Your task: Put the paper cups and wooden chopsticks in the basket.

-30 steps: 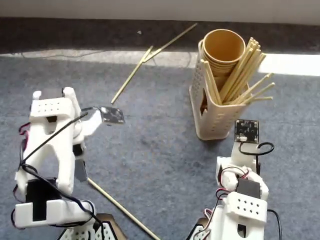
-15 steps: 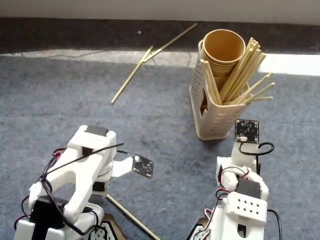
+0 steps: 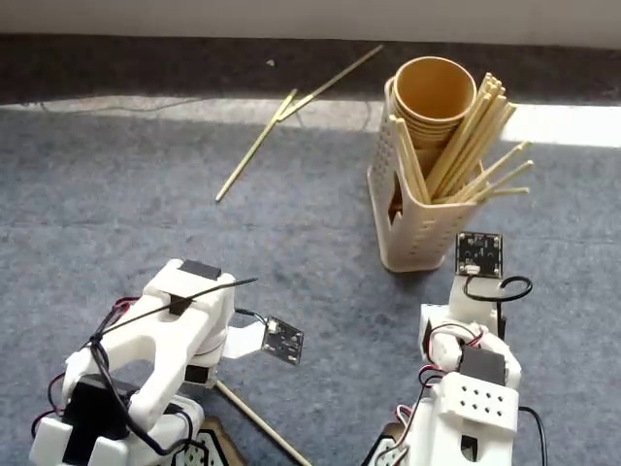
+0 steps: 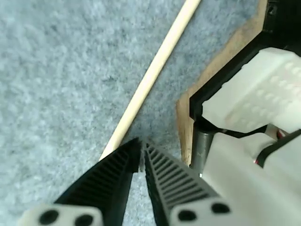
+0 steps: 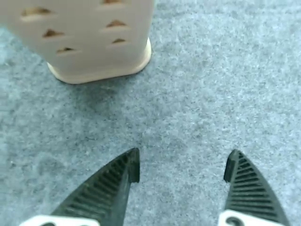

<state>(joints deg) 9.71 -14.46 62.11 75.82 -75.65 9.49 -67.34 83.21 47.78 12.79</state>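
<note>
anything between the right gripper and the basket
Nothing in the way: the right wrist view shows bare grey carpet between the open right gripper and the basket.

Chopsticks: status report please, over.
Left pincer shut, empty, beside loose chopstick. Right pincer open, near basket. Cups in basket; other chopsticks loose far side.

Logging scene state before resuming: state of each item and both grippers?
Cream perforated plastic basket: upright on grey carpet.
Stacked tan paper cups: nested inside the basket.
Bundle of wooden chopsticks: standing in the basket.
Loose wooden chopsticks at the far side: flat on carpet, outside basket.
Single wooden chopstick by the left arm: flat on carpet.
Left gripper: jaws shut, tips over that chopstick.
Right gripper: jaws open, empty.
</note>
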